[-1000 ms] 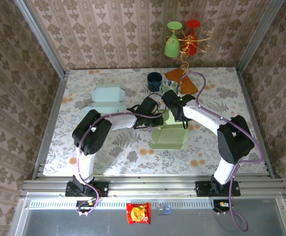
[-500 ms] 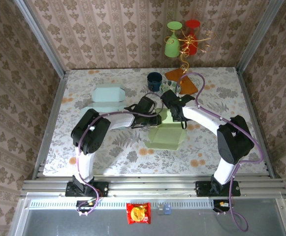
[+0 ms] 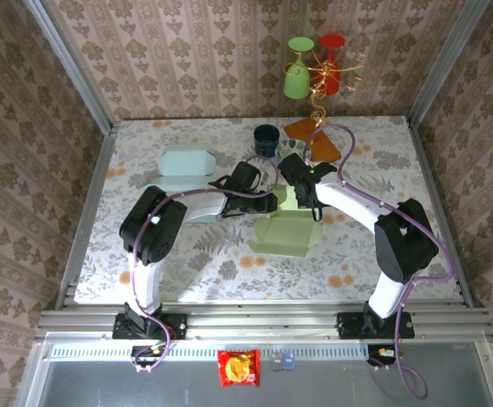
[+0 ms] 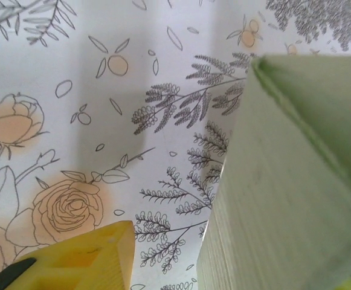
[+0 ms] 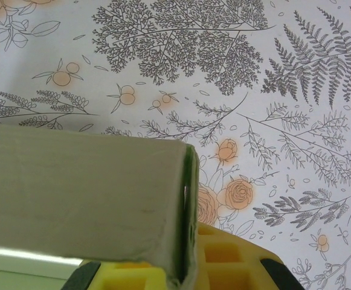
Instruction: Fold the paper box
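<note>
While the right hand (image 3: 302, 202) pinches the paper box (image 3: 287, 236), the left hand (image 3: 271, 203) stands parted, gripping nothing.

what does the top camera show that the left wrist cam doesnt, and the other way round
Top view: both arms, with the left pincer and right pincer at the far side of the green box, plus a pale blue box, a dark cup, a green glass, a red glass and a red packet in front of the table.
Left wrist view: a yellow finger standing apart from the box wall, with the cloth's leafy sprig print up close in the gap.
Both: the green box and the flowered tablecloth.
</note>
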`<state>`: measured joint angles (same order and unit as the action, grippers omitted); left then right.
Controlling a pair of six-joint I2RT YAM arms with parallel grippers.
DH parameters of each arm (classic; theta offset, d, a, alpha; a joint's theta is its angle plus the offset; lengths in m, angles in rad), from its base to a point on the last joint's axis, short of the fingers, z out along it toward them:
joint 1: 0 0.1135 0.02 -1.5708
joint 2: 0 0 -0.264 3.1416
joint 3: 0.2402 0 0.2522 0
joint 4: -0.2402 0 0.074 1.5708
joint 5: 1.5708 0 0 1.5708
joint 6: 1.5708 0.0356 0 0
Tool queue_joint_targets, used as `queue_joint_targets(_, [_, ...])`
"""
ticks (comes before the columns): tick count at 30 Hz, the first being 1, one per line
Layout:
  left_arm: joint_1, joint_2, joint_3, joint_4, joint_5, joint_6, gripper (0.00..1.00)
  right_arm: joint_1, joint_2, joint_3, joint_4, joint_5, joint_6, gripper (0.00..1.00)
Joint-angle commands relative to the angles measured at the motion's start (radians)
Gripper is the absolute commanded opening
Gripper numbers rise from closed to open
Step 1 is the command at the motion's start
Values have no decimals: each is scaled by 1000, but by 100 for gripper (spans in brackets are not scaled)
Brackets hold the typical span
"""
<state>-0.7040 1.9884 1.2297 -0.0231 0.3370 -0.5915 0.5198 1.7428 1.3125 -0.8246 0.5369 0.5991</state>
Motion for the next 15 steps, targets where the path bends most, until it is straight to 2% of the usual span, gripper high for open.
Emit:
queue_joint_targets(1, [19, -61, -25, 66, 36, 41, 47, -6, 21, 38, -60, -4, 7, 0])
queue_joint_targets(9, [41, -65, -23, 83, 77, 67, 53, -10, 26, 39, -65, -12, 6, 0])
queue_joint_targets(15, [40, -35, 33, 18, 37, 91, 42, -10, 22, 37, -63, -21, 7, 0])
